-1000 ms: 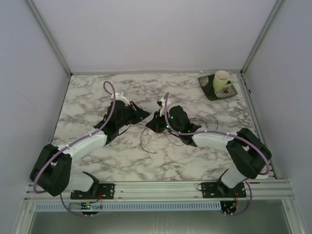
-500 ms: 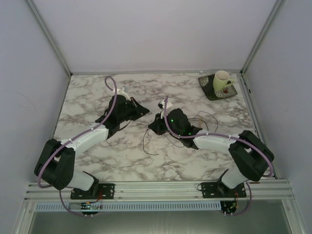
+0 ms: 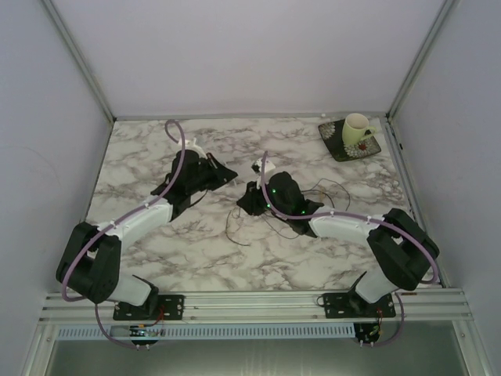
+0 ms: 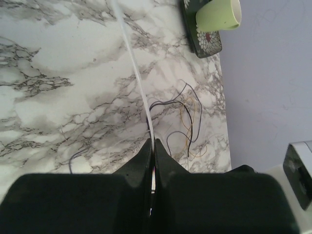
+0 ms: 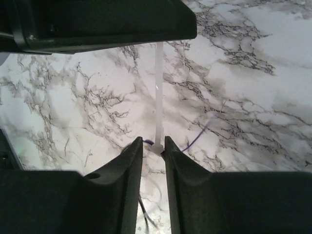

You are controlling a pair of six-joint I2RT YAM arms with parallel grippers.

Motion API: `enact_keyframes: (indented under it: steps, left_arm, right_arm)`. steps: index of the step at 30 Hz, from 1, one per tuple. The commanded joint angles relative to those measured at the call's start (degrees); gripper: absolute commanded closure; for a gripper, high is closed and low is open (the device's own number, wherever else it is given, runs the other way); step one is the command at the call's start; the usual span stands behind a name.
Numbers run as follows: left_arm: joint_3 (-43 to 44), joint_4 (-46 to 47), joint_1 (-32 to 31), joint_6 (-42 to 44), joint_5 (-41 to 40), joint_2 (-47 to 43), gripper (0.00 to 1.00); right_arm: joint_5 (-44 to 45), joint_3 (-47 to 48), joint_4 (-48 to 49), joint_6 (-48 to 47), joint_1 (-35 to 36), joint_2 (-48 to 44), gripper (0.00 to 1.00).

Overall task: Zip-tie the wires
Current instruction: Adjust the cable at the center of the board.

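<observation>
The left gripper (image 4: 152,142) has its jaws pressed together on the white zip tie (image 4: 136,73), whose strap runs straight out past the tips. In the right wrist view the right gripper (image 5: 153,141) has its jaws a little apart with the tie's head between them; whether they pinch it cannot be told. From there the strap reaches up toward the left gripper's dark body. The wires (image 3: 329,188) are raised off the table (image 3: 203,258) by the tie's head, their ends trailing mostly just right of the right gripper, with one strand curling on its near side. This looks like the tightening step. Next, the left arm would need to draw the strap along its own line while the head is kept steady. Whether any wires sit inside the loop is hidden. Compared with a second ago, the left gripper has shifted slightly toward the far side, while the right has barely moved
</observation>
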Motion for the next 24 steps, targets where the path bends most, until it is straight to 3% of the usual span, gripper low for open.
enact_keyframes:
  steps: [1, 5, 13, 18, 21, 24]
  left_arm:
    - [-1.5, 4.4, 1.4, -0.3, -1.8, -1.7, 1.00]
    - [-2.2, 1.1, 2.9, 1.1, -2.5, -4.3, 1.00]
    - [-2.9, -7.2, 5.2, 4.7, -5.6, -9.5, 1.00]
    - [-3.2, -10.0, 5.9, 5.2, -7.5, -12.6, 1.00]
    - [-1.5, -12.3, 5.9, 5.9, -8.1, -14.1, 1.00]
    - [1.0, -15.3, 6.0, 7.0, -8.5, -14.9, 1.00]
  right_arm:
    - [-1.9, 4.7, -4.3, -0.5, -0.4, 0.2, 0.68]
    - [-1.0, 4.3, -5.4, -1.0, -1.6, -3.2, 0.51]
    - [5.2, -1.5, -9.2, -4.2, -6.8, -13.6, 0.40]
    - [7.9, -4.7, -8.9, -9.4, -8.3, -19.1, 0.26]
    - [6.9, -8.2, -4.4, -12.3, -9.1, -21.7, 0.17]
    - [3.2, -15.0, 9.4, -14.9, -9.4, -24.3, 0.01]
